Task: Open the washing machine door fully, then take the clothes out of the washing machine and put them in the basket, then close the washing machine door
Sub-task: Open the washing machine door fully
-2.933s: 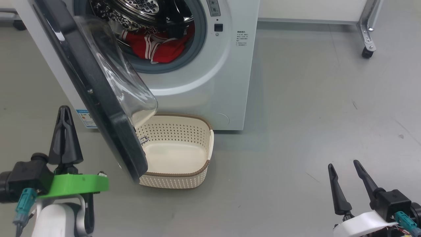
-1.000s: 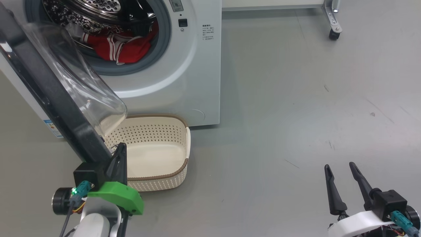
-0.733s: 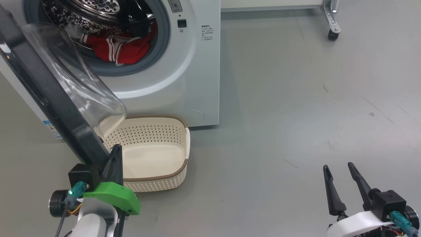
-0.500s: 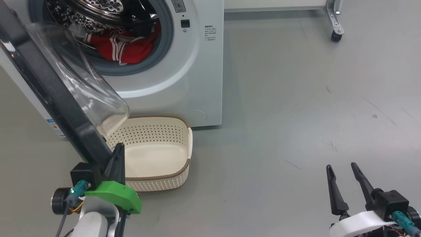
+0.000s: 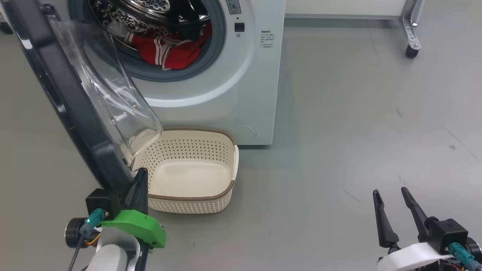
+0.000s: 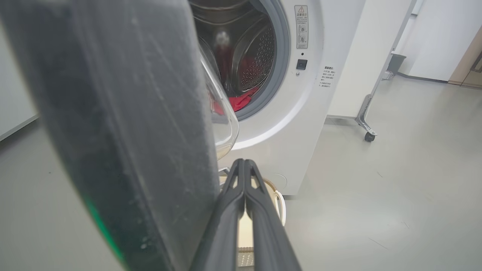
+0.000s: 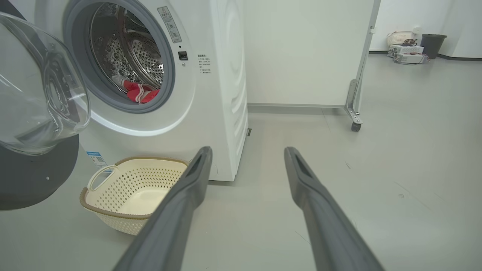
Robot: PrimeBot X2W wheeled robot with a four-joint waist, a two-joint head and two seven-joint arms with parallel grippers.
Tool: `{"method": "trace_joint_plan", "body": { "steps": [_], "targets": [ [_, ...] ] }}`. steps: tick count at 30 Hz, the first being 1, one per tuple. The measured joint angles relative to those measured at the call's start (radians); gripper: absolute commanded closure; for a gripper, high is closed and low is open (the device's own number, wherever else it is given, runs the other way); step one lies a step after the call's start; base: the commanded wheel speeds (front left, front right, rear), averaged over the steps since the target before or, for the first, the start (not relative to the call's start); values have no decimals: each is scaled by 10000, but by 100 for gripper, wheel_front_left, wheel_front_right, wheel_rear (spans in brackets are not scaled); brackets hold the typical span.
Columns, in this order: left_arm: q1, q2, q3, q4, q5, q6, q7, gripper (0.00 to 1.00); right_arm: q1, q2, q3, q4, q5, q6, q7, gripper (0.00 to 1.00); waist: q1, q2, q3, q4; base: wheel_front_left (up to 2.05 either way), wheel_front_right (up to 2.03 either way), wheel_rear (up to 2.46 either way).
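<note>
The white washing machine stands at the top of the head view with its drum showing. Its door swings out toward me on the left, the black rim edge-on and the glass bowl over the basket's far-left corner. Red clothes with white stripes lie at the drum's front. The cream basket sits on the floor before the machine, with nothing in it. My left gripper is shut, its tip beside the door's lower edge; in the left wrist view the door rises just left of the gripper. My right gripper stands open over bare floor at lower right.
A metal frame leg on a castor stands behind and to the right of the machine. Grey floor spreads wide to the right. In the right wrist view the open gripper faces the machine, clothes and basket.
The head camera has shifted, sliding the scene right. My left gripper went from outside the door, on its left, to its lower edge by the basket. The right gripper stays put.
</note>
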Motion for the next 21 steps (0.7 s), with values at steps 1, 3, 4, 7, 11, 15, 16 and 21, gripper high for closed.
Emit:
{"method": "trace_joint_plan", "body": {
  "steps": [1,3,4,7,11,15,16,21],
  "targets": [
    [-9,-2,-2,19,0,0,-8,100,8,4,0,2,-13,2,0,0,0,0,1,76,0,0,0],
    [-43,-4,4,75,-10,0,-42,100,35,13,8,27,-31,42,0,0,0,0,6,237,0,0,0],
    [-65,-4,15,96,-12,0,-42,100,37,27,6,36,-38,84,0,0,0,0,9,320,0,0,0],
    [-128,-4,69,165,-13,0,-90,100,38,75,-10,44,-58,84,0,0,0,0,22,581,0,0,0],
    [-140,-2,268,232,-61,25,-186,100,38,107,-13,102,-113,88,0,0,0,0,37,1009,0,0,0],
    [-152,50,466,307,-105,58,-259,100,39,161,-21,144,-115,94,0,0,0,0,37,1321,0,0,0],
    [-156,79,502,320,-125,59,-259,100,40,163,-21,159,-115,123,0,0,0,0,37,1392,0,0,0],
    [-159,184,800,337,-194,132,-328,100,41,182,10,184,-217,194,0,0,0,0,67,1689,0,0,0]
  ]
}}
